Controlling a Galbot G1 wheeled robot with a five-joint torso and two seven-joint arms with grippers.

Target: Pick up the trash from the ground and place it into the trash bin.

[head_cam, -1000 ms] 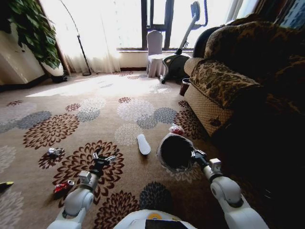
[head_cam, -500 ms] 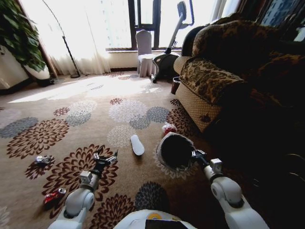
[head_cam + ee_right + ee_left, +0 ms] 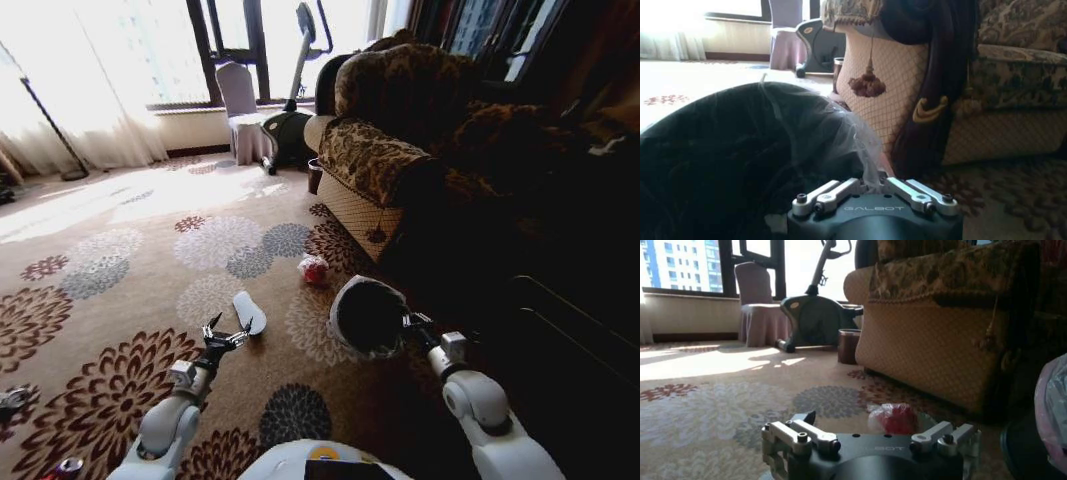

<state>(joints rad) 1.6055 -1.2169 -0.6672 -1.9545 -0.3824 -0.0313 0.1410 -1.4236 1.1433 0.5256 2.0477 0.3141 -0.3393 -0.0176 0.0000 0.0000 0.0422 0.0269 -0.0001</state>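
The trash bin [image 3: 368,316], dark with a crinkled grey liner, hangs tilted just above the carpet, and my right gripper [image 3: 406,324] is shut on its rim. In the right wrist view the bin [image 3: 740,150] looms right in front of that gripper [image 3: 871,183]. My left gripper [image 3: 226,334] is open and holds nothing, low over the carpet. A red crumpled wrapper ball [image 3: 314,270] lies on the carpet ahead, between the two grippers and near the sofa corner. The left wrist view shows this ball [image 3: 894,418] just beyond the fingers. More trash, a small pale scrap [image 3: 12,400] and a red piece [image 3: 68,466], lies at the lower left.
A white flat oblong sole [image 3: 249,312] lies just ahead of the left gripper. The patterned sofa [image 3: 390,150] fills the right side, with a small brown bucket [image 3: 315,176] at its far end. A covered chair [image 3: 240,100] and an exercise bike [image 3: 290,120] stand by the window.
The camera has swung to the right, so the whole scene has slid left. Both arms keep their pose, the right one still holding the bin. The red ball now sits more central.
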